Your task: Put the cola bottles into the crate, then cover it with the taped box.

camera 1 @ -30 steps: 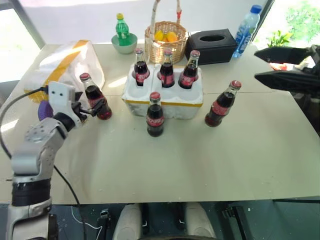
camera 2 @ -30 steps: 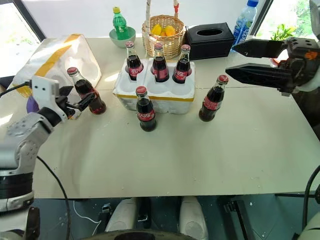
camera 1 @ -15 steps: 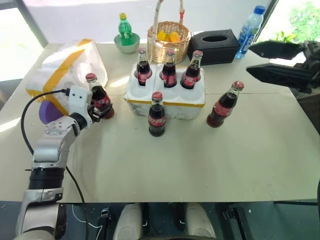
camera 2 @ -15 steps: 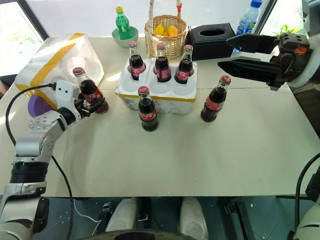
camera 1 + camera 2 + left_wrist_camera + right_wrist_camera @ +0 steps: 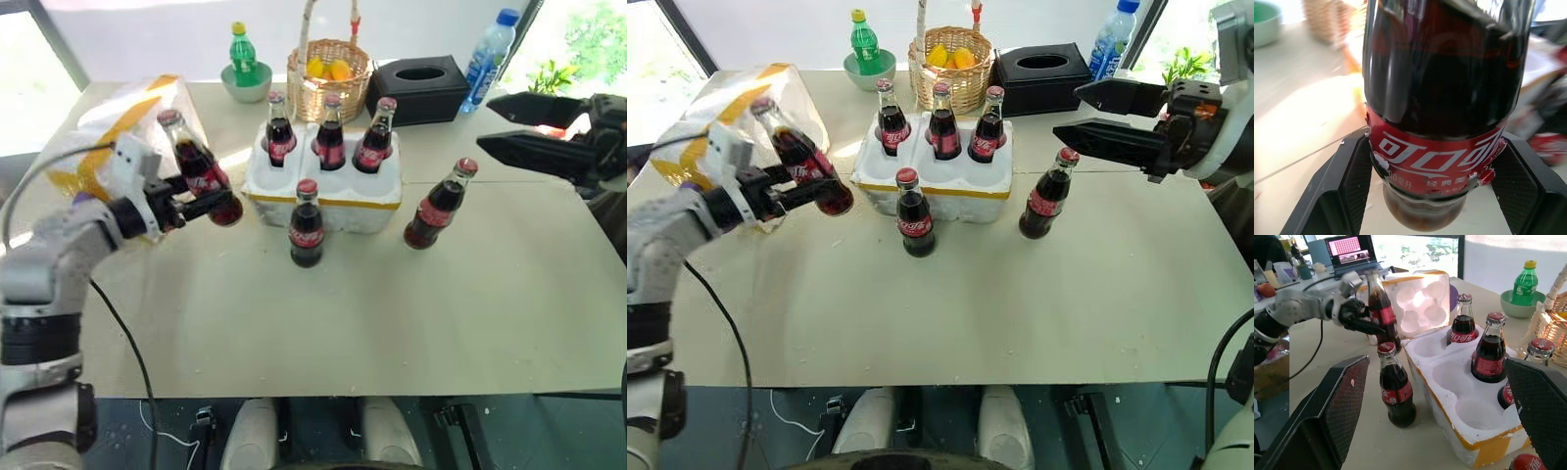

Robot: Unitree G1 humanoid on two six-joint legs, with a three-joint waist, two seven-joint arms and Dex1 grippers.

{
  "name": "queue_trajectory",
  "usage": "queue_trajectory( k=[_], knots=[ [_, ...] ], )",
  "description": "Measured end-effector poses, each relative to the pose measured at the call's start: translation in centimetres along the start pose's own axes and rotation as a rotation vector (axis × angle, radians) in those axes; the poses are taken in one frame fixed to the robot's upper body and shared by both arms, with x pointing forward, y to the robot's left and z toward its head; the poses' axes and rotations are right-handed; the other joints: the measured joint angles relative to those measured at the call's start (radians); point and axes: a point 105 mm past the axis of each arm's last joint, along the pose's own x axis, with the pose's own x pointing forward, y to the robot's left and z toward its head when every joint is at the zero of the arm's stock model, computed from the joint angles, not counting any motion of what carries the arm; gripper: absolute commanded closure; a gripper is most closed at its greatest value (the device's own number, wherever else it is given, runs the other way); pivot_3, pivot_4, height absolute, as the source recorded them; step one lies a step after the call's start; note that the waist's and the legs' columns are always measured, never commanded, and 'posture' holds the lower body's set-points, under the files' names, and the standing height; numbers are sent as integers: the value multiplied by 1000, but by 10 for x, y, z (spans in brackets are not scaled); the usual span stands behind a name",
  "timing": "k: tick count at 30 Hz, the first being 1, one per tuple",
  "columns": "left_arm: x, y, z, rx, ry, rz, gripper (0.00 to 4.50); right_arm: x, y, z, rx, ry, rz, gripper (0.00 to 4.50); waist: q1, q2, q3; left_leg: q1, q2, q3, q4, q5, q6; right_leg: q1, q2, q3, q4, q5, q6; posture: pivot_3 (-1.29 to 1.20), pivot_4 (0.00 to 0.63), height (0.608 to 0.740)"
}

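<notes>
The loading step is in hand: a small glass cola bottle with a red cap and red label (image 5: 201,168) is carried clear of the table, tilted, cap leaning away from the crate, by the left gripper (image 5: 196,204). It is pinched at the lower body, at the label, between the two black fingers (image 5: 1347,191), one pressed to each side; the jaws are thus closed on the bottle rather than spread.

The low white foam crate with six round wells and a yellow tape band along its upper rim is seen just beside the lifted bottle, toward the table's middle. Three cola bottles (image 5: 330,132) are seated in its far row; the three near wells (image 5: 1454,377) are empty. Two further bottles are left on the table: one (image 5: 306,223) against the crate's near side, one (image 5: 435,205) at its right.

The next move is judged to call for the bottle to be brought upright over the nearest empty well on the crate's left, then lowered straight in; a tilted base may catch the foam rim.

The right gripper (image 5: 534,130) is held above the table's right edge with its fingers spread wide, nothing between them.

The large white foam box with wide yellow tape bands (image 5: 108,132) lies at the table's left, not yet used.
</notes>
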Motion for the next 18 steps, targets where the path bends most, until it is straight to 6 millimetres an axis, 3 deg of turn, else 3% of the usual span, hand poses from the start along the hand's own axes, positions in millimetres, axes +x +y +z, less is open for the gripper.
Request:
queue_trajectory(
  k=[4, 7, 10, 14, 18],
  knots=[
    [27, -8, 55, 85, -86, -181, 1264, -4, 0, -2, -3, -4, -30, 0, 9, 0, 0, -1, -3, 0, 3, 0, 1, 2, 0, 0, 0, 0, 0, 0, 150, 740],
    [60, -6, 73, 100, -131, -248, 1264, -7, 3, 0, -19, -12, -51, 0, 12, 0, 0, -1, -3, 0, 7, -1, 2, 4, 1, 0, 0, 1, 1, 0, 150, 740],
    [98, -10, 69, 92, -125, -314, 1264, -10, 6, 0, -24, -19, -68, 0, 14, 0, 0, -4, -2, 0, 11, -1, 2, 3, 3, 0, 0, 1, 3, 0, 150, 740],
    [138, -14, 46, 77, -78, -358, 1264, -15, 11, -5, -12, -11, -103, 0, 9, -1, 0, -14, -2, 0, 14, -1, 2, -6, 4, 0, 0, 2, 5, 0, 150, 740],
    [163, -21, 19, 88, -11, -374, 1264, -20, 16, -10, -2, 1, -144, 0, 4, -2, 1, -15, -2, 0, 13, -1, 3, -6, 4, 0, -1, 2, 5, 0, 150, 740]
  ],
)
